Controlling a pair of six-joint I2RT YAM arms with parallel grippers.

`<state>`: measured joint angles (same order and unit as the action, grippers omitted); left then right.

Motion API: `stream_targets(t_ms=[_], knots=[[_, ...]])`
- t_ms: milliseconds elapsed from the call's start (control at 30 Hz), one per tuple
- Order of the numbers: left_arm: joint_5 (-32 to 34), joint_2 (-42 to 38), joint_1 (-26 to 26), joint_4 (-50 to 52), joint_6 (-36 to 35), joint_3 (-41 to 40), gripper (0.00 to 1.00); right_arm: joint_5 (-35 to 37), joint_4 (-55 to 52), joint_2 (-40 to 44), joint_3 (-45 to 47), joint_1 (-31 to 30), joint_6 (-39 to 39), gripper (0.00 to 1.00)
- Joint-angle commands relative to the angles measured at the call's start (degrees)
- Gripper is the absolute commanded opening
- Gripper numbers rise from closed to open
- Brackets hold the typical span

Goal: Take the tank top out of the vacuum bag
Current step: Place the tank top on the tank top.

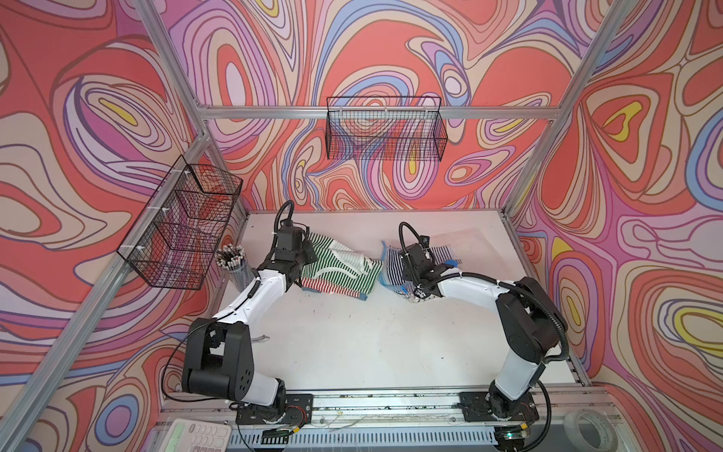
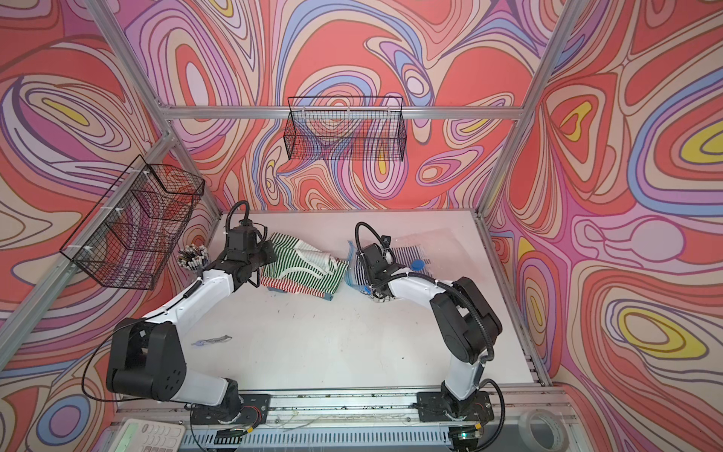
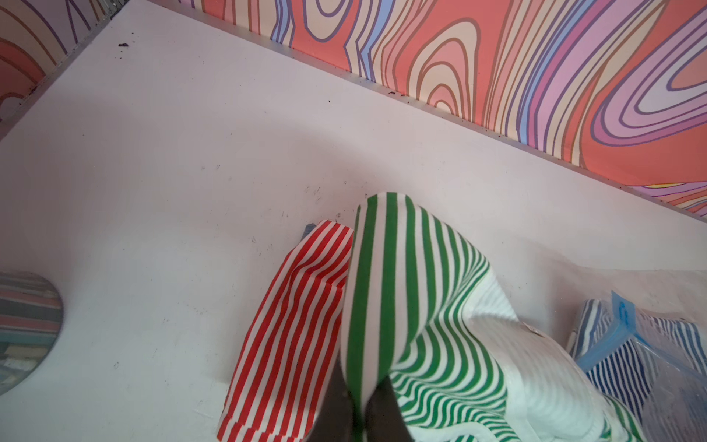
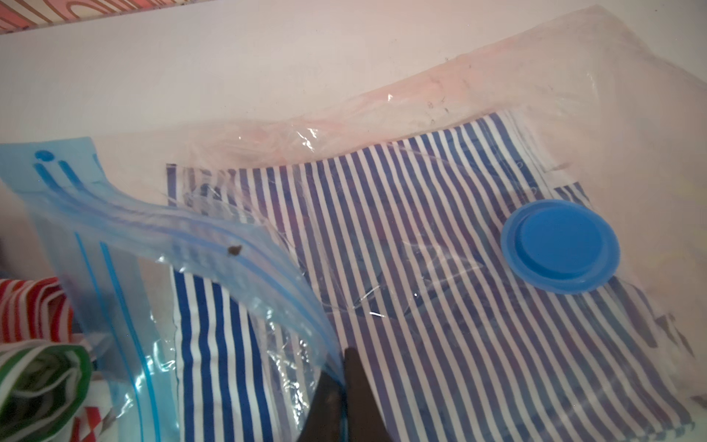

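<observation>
Plastic vacuum bag (image 1: 465,242) is seen at one o'clock on the table (image 1: 371,344) in both top views. Only in the left wrist view are the left fingers (image 3: 333,405) shown pinched tight on the green-striped tank top (image 3: 421,275). In the right wrist view, the right fingers (image 4: 359,386) are clamped on the zip strip (image 4: 172,229).

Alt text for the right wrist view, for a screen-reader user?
The right pincer is shut on the light-blue zip strip of a clear vacuum bag, holding that edge raised. Inside lies a blue-and-white striped garment beneath a round blue valve cap; red-striped fabric and green-striped fabric lie outside the bag.
</observation>
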<state>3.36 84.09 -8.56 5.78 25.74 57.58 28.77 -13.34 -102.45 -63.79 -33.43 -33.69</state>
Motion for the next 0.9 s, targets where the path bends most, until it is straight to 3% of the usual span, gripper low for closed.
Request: stream_targets(t_ms=[0,433,867], knots=[[2.8,-1.7,0.6,-1.4,-0.1,-0.6,0.00,1.6,-1.1,-0.6,-0.6,0.2,0.1,0.00],[5.7,-2.2,1.7,-0.2,-0.6,-0.6,0.00,1.7,-2.0,0.0,-0.3,0.3,-0.1,0.00],[2.4,3.9,4.5,-0.7,1.2,0.9,0.00,-0.6,-2.0,1.2,-0.3,0.3,-1.7,0.00]])
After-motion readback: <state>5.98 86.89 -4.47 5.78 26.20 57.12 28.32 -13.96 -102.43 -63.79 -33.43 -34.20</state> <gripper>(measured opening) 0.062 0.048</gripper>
